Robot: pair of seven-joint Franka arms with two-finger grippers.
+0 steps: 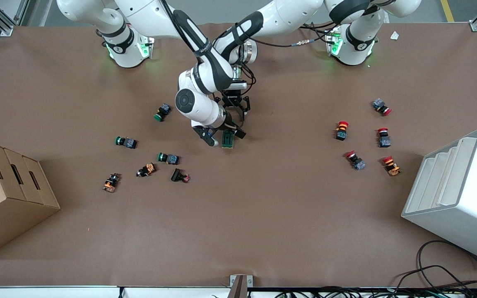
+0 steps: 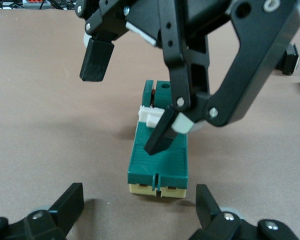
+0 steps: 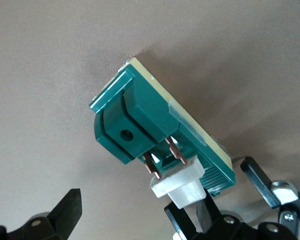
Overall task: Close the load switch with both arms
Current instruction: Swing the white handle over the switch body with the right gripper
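The load switch (image 1: 227, 139), a dark green block with a cream base and a white handle, lies on the brown table near its middle. My right gripper (image 1: 223, 136) is open above it, low over the table. In the left wrist view one right finger (image 2: 162, 134) touches the white handle (image 2: 151, 118) on the switch (image 2: 160, 160). In the right wrist view the handle (image 3: 182, 186) rests against one finger (image 3: 190, 222) of my right gripper (image 3: 127, 210). My left gripper (image 1: 233, 112) (image 2: 139, 199) is open and empty, just above the table beside the switch's cream end.
Several green-capped and orange push buttons (image 1: 168, 158) lie toward the right arm's end, and red-capped ones (image 1: 342, 130) toward the left arm's end. A cardboard box (image 1: 6, 194) and a white rack (image 1: 458, 194) stand at the table's two ends.
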